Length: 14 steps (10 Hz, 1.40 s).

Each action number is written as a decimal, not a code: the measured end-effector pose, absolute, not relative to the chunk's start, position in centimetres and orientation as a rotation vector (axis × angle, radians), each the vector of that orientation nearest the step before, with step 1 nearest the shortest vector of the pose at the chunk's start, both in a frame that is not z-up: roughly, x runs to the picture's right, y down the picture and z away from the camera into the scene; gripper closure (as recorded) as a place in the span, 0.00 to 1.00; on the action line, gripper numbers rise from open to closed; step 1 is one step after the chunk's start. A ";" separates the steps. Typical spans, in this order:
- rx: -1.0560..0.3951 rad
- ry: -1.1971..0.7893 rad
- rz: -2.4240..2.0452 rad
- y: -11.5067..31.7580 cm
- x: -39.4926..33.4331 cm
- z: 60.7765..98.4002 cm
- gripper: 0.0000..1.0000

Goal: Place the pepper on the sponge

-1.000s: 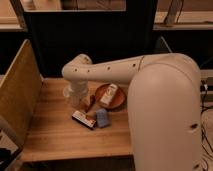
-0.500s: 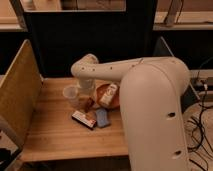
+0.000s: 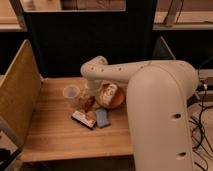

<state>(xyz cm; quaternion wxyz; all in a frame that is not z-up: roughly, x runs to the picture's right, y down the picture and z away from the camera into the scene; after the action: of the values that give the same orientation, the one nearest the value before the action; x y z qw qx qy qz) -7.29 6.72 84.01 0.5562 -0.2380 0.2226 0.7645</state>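
My white arm reaches in from the right, and its gripper [image 3: 88, 101] hangs low over the wooden table [image 3: 55, 135], between the clear cup [image 3: 71, 93] and the orange plate [image 3: 118, 100]. A small reddish shape, apparently the pepper [image 3: 90, 105], shows at the gripper's lower end; whether it is held is unclear. The light-blue sponge [image 3: 102, 118] lies flat just in front and slightly right of the gripper, with nothing on it.
A flat dark box with a red-and-white label [image 3: 83, 119] lies against the sponge's left side. A white carton [image 3: 109, 92] rests on the orange plate. A tall wooden panel [image 3: 17, 97] borders the table's left side. Cables [image 3: 202, 125] hang at the right.
The arm's elbow has swung to the right, and the gripper has shifted from above the cup toward the plate and sponge. The objects on the table have stayed put.
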 end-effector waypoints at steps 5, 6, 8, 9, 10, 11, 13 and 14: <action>-0.578 0.506 1.891 6.3 -8.0 83.5 0.35; -0.586 0.490 1.985 6.0 -8.1 83.2 0.35; -0.595 0.484 2.077 6.1 -8.4 83.2 0.35; -0.596 0.487 2.083 6.1 -8.6 83.1 0.35; -0.597 0.489 2.081 6.3 -8.7 83.1 0.35; -0.596 0.490 2.081 6.3 -8.7 83.1 0.35; -0.596 0.490 2.080 6.3 -8.7 83.1 0.35; -0.597 0.490 2.080 6.3 -8.7 83.1 0.35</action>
<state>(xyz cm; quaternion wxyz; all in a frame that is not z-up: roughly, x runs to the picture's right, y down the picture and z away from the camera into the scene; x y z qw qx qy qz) -8.70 6.34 83.11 0.4452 -0.2407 0.1978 0.8395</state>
